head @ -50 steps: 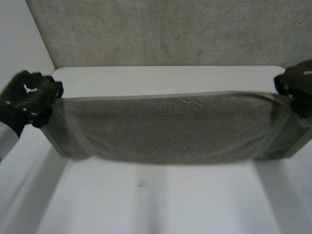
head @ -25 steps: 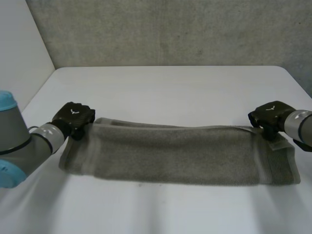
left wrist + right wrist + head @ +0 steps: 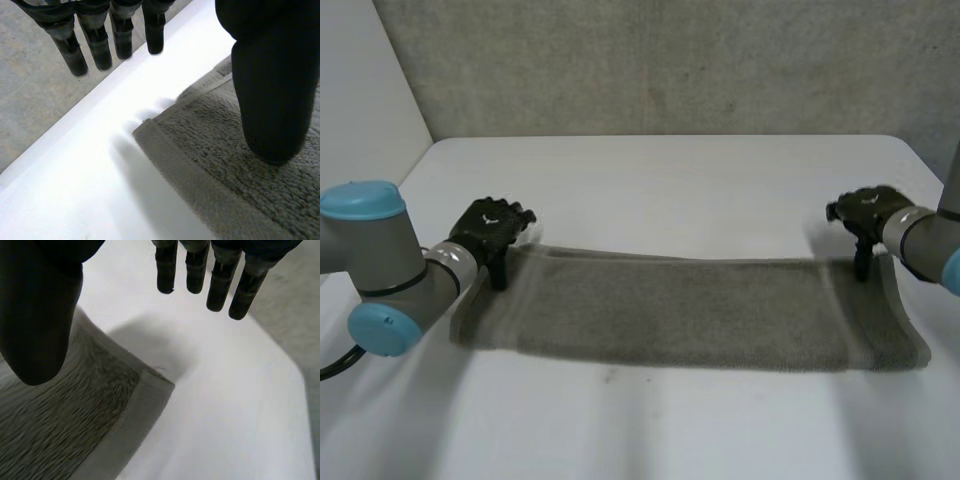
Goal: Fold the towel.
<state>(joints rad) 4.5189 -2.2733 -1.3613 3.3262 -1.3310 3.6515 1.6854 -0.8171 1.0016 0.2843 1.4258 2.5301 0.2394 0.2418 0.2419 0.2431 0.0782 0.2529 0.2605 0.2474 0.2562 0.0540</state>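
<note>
The grey towel point(image 3: 680, 310) lies flat on the white table point(image 3: 670, 180) as a long folded strip running left to right. My left hand point(image 3: 492, 230) hovers over the strip's far left corner point(image 3: 150, 127), fingers point(image 3: 95, 45) straight and spread from the thumb point(image 3: 272, 85), holding nothing. My right hand point(image 3: 865, 212) hangs just above the far right corner point(image 3: 160, 382), fingers point(image 3: 220, 285) straight, thumb point(image 3: 37, 315) apart from them, with no cloth between them. The towel point(image 3: 240, 165) lies loose under both hands, as the right wrist view of the cloth point(image 3: 60, 425) also shows.
A grey wall point(image 3: 670, 60) stands behind the table's far edge. Bare table surface stretches in front of the towel and behind it. The table's right rear corner is cut at an angle near my right arm point(image 3: 930, 245).
Both hands brought the stretched towel down onto the table, then let go of its far corners and opened. The towel now rests flat.
</note>
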